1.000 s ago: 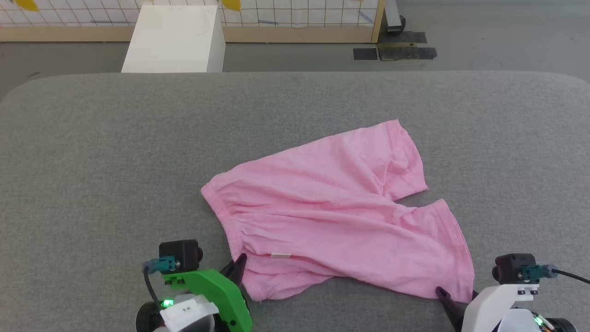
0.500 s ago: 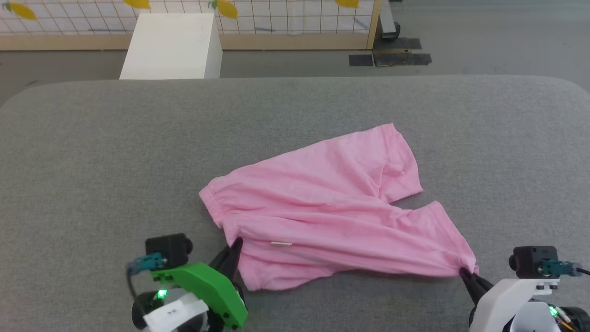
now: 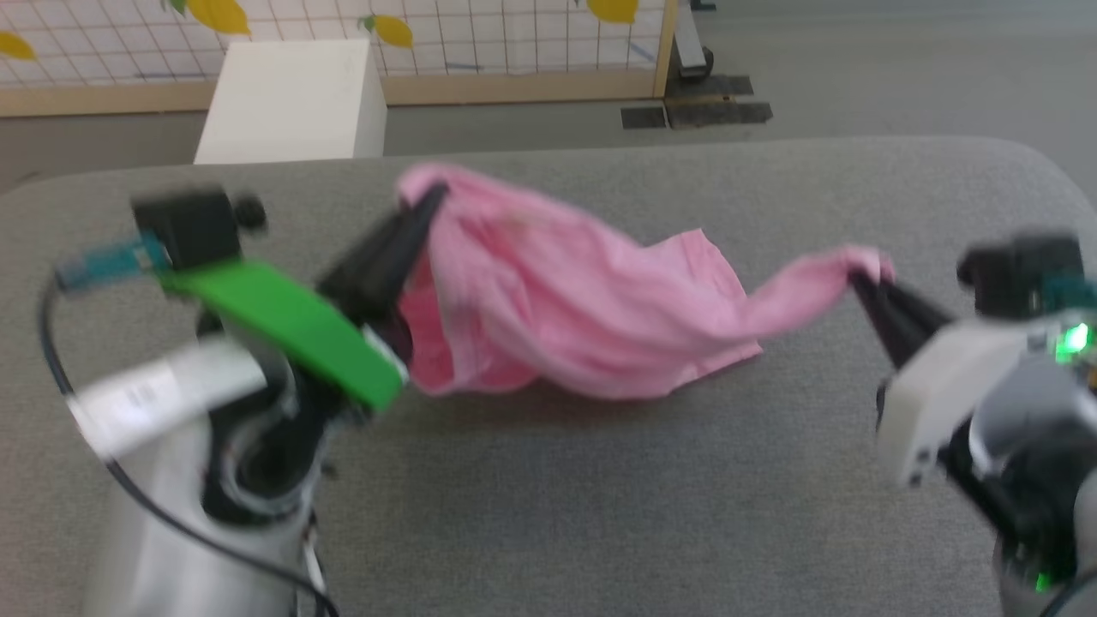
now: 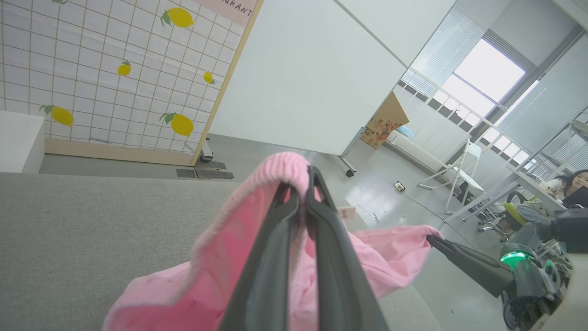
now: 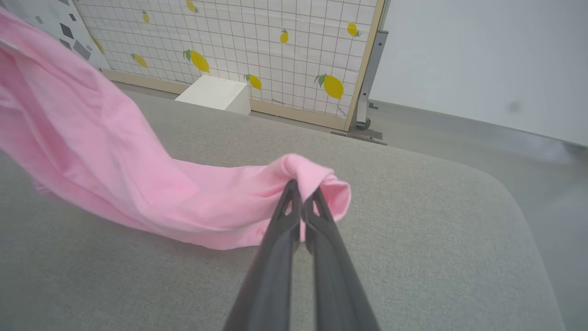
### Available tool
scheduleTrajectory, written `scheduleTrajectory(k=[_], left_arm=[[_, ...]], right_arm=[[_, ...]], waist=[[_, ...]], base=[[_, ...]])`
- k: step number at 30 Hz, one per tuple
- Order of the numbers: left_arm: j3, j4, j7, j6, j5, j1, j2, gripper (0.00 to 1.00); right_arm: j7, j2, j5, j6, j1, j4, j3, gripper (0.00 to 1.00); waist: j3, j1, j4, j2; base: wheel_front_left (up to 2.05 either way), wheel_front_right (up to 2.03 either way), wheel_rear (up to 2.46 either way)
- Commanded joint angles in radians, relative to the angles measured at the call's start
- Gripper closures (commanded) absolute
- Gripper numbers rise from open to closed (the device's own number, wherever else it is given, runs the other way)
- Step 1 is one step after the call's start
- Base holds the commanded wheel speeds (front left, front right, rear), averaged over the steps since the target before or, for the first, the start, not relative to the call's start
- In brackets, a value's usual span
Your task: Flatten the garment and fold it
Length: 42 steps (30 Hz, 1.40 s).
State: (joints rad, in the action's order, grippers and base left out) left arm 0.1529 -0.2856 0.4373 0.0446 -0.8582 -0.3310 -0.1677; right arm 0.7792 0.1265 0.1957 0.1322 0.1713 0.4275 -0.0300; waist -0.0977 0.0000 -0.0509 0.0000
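The pink shorts (image 3: 566, 300) hang lifted above the grey table (image 3: 548, 497), stretched between both arms. My left gripper (image 3: 422, 206) is shut on the gathered waistband (image 4: 275, 172) at the upper left of the head view. My right gripper (image 3: 861, 278) is shut on a leg hem (image 5: 317, 181) at the right. The cloth sags in the middle and its far leg (image 3: 711, 257) still touches the table. In the left wrist view the shorts (image 4: 183, 280) drape round my shut fingers (image 4: 275, 257), and my right gripper (image 4: 434, 239) shows beyond them.
A white box (image 3: 291, 103) stands on the floor behind the table, before a tiled panel with lemon prints (image 3: 428, 34). The table's rounded far right corner (image 3: 1028, 163) lies near my right arm. A person (image 4: 567, 181) sits far off at a desk.
Both grippers have risen from the table's near edge with the shorts in them, lifting the waistband and a leg hem. The cloth went from lying spread to hanging between them.
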Motion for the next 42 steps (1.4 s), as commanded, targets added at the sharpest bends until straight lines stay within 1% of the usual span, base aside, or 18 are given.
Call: scheduleTrajectory(k=[1, 4, 6, 8, 11, 13, 17, 19, 23, 25, 27, 31, 34, 38, 42], left_arm=[[-0.021, 0.016, 0.025, -0.011, -0.029, -0.082, -0.005, 1.00], [-0.053, 0.079, 0.076, -0.047, -0.066, -0.250, -0.007, 1.00], [-0.069, 0.134, 0.092, -0.070, -0.071, -0.360, -0.007, 1.00], [-0.088, 0.199, 0.091, -0.091, -0.067, -0.468, -0.008, 1.00], [-0.108, 0.302, 0.068, -0.107, -0.040, -0.612, -0.021, 1.00], [-0.117, 0.369, 0.035, -0.110, -0.006, -0.704, -0.036, 1.00], [-0.152, 0.473, -0.074, -0.107, 0.032, -0.866, -0.042, 1.00], [-0.172, 0.507, -0.137, -0.099, 0.043, -0.932, -0.041, 1.00], [-0.207, 0.563, -0.245, -0.061, 0.040, -1.015, -0.037, 1.00], [-0.217, 0.595, -0.275, -0.036, 0.029, -1.023, -0.035, 1.00], [-0.212, 0.623, -0.275, -0.017, 0.026, -1.001, -0.038, 1.00], [-0.178, 0.671, -0.254, 0.027, 0.035, -0.870, -0.058, 1.00], [-0.136, 0.676, -0.226, 0.053, 0.049, -0.742, -0.079, 1.00], [-0.072, 0.632, -0.173, 0.071, 0.052, -0.520, -0.104, 1.00], [-0.027, 0.536, -0.111, 0.074, 0.037, -0.271, -0.120, 1.00]], right_arm=[[0.027, 0.028, 0.007, -0.002, 0.087, -0.013, -0.017, 1.00], [0.069, 0.078, 0.023, -0.002, 0.292, -0.090, -0.056, 1.00], [0.074, 0.094, 0.030, -0.002, 0.428, -0.155, -0.077, 1.00], [0.067, 0.097, 0.030, -0.002, 0.559, -0.224, -0.095, 1.00], [0.027, 0.094, 0.006, -0.002, 0.731, -0.329, -0.117, 1.00], [-0.014, 0.090, -0.026, -0.002, 0.836, -0.401, -0.131, 1.00], [-0.131, 0.068, -0.101, -0.002, 1.005, -0.525, -0.131, 1.00], [-0.197, 0.051, -0.138, -0.002, 1.070, -0.572, -0.115, 1.00], [-0.325, 0.017, -0.198, -0.002, 1.154, -0.650, -0.070, 1.00], [-0.378, 0.005, -0.211, -0.002, 1.166, -0.694, -0.059, 1.00], [-0.395, -0.004, -0.203, -0.002, 1.150, -0.730, -0.060, 1.00], [-0.393, -0.002, -0.153, -0.002, 1.050, -0.794, -0.105, 1.00], [-0.366, 0.010, -0.093, -0.002, 0.944, -0.802, -0.140, 1.00], [-0.295, 0.052, 0.010, -0.002, 0.764, -0.755, -0.190, 1.00], [-0.207, 0.112, 0.091, -0.002, 0.547, -0.637, -0.214, 1.00]], waist=[[-0.037, 0.0000, -0.014, 0.0000], [-0.096, 0.0000, -0.025, 0.0000], [-0.139, 0.0000, -0.030, 0.0000], [-0.185, 0.0000, -0.036, 0.0000], [-0.243, 0.0000, -0.046, 0.0000], [-0.278, 0.0000, -0.051, 0.0000], [-0.335, 0.0000, -0.056, 0.0000], [-0.359, 0.0000, -0.055, 0.0000], [-0.389, 0.0000, -0.048, 0.0000], [-0.393, 0.0000, -0.042, 0.0000], [-0.391, 0.0000, -0.036, 0.0000], [-0.364, 0.0000, -0.024, 0.0000], [-0.329, 0.0000, -0.017, 0.0000], [-0.259, 0.0000, -0.010, 0.0000], [-0.185, 0.0000, -0.006, 0.0000]], base=[[0.00, 0.00, 0.00], [0.00, 0.00, 0.00], [0.00, 0.00, 0.00], [0.00, 0.00, 0.00], [0.00, 0.00, 0.00], [0.00, 0.00, 0.00], [0.00, 0.00, 0.00], [0.00, 0.00, 0.00], [0.00, 0.00, 0.00], [0.00, 0.00, 0.00], [0.00, 0.00, 0.00], [0.00, 0.00, 0.00], [0.00, 0.00, 0.00], [0.00, 0.00, 0.00], [0.00, 0.00, 0.00]])
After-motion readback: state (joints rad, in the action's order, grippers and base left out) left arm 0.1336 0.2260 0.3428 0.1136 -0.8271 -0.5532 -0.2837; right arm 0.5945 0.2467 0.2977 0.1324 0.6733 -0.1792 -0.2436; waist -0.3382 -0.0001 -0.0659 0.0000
